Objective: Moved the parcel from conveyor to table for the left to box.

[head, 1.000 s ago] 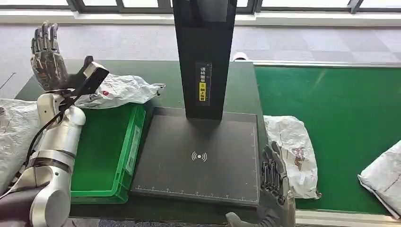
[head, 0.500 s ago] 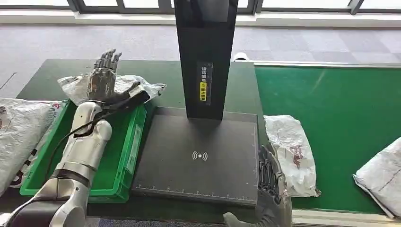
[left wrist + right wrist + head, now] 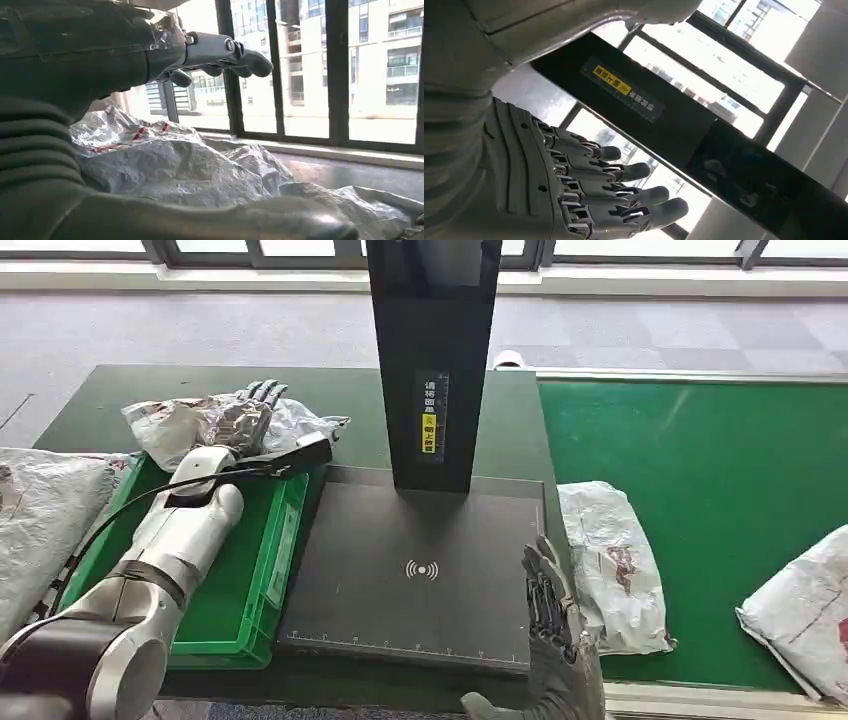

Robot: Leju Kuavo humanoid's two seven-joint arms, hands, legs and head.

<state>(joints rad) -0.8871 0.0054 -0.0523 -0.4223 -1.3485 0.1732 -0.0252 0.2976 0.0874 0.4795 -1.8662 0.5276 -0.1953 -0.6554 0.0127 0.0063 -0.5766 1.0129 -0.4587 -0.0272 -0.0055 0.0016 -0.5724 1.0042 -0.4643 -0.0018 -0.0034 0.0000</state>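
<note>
parcels [image 3: 611,562] silver-white, red marks | bin [image 3: 250,570] bright green | belt [image 3: 700,470] green | scanner [image 3: 425,580] black, yellow label | desk [image 3: 110,390] dark green

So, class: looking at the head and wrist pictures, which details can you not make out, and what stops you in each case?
- Head view: the left hand covers part of the crumpled parcel; contact unclear.
- Head view: the parcel on the conveyor is cut off by the right edge.
- Head view: the small text on the black post's label is too small to read.
- Right wrist view: the right hand is seen against the windows; the table is out of frame.
</note>
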